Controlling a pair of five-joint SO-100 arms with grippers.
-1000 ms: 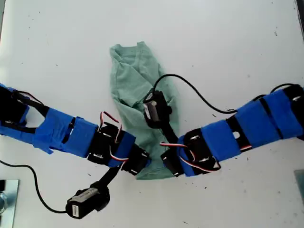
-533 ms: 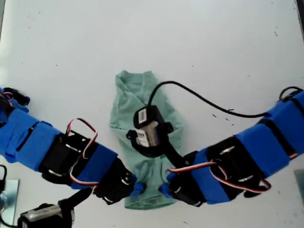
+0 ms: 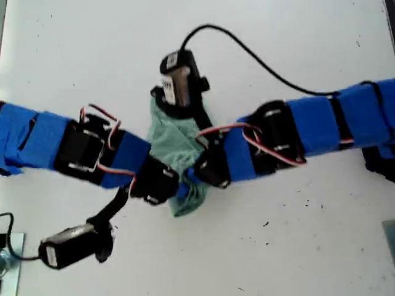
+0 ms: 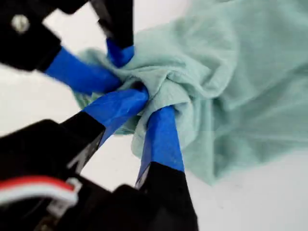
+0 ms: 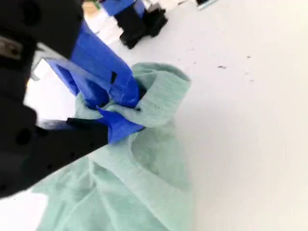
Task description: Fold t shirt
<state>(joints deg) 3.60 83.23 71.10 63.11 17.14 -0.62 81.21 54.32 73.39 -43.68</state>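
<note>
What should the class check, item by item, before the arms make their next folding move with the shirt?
1. My first end effector shut on the t shirt: ok.
2. My second end effector shut on the shirt: ok.
3. Shirt lying flat and smooth: not ok, it is bunched up.
4. The two end effectors spaced apart along the cloth: not ok, both pinch the same bunch.
5. Number of cloth layers in each pinch: cannot tell.
</note>
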